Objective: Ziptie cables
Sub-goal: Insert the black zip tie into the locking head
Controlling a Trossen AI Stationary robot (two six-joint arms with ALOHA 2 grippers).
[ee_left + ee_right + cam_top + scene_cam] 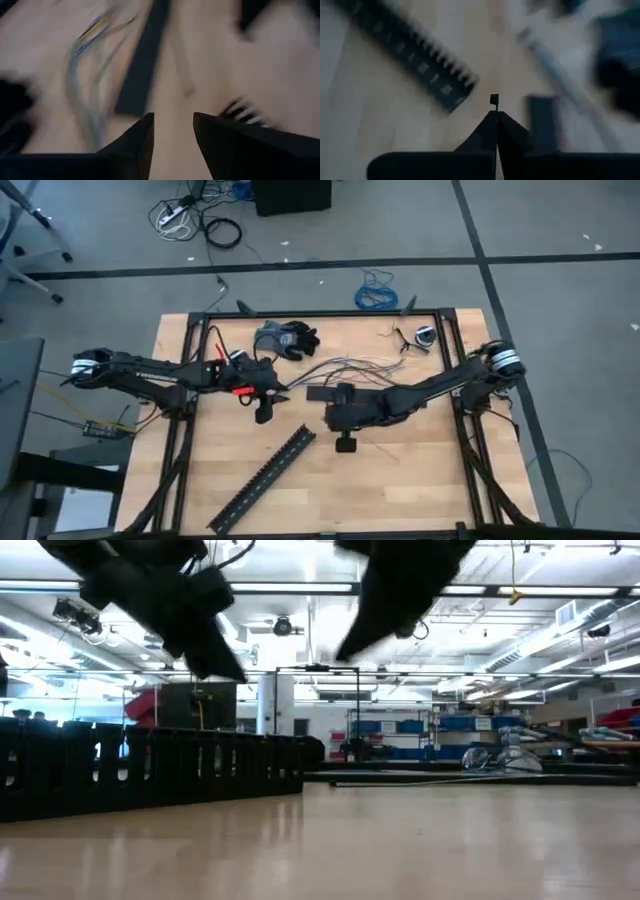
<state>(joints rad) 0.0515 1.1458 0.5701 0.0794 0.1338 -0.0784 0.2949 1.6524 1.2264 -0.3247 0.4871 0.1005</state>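
Observation:
The cables (345, 367) lie as a loose bundle of thin coloured wires on the wooden table, just beyond both grippers; they are blurred in the left wrist view (87, 65). My left gripper (284, 394) hovers mid-table, open, with nothing between its fingers (173, 125). Facing it from the right, my right gripper (310, 394) is shut, with a tiny black piece (493, 99) sticking out at its fingertips. A long black toothed strip (265, 475) lies flat on the table nearer the front edge. My right gripper pinches the small black piece (493, 99) between the very ends of its two shut fingers. The piece sticks out beyond the tips, clear of the table. What it belongs to cannot be told from this view.
Dark gloves (288, 338) lie at the far middle of the table. A small round object with a cord (422, 336) sits at the far right. A black frame rail (320, 313) borders the table. A blue coiled cable (377, 292) lies on the floor beyond.

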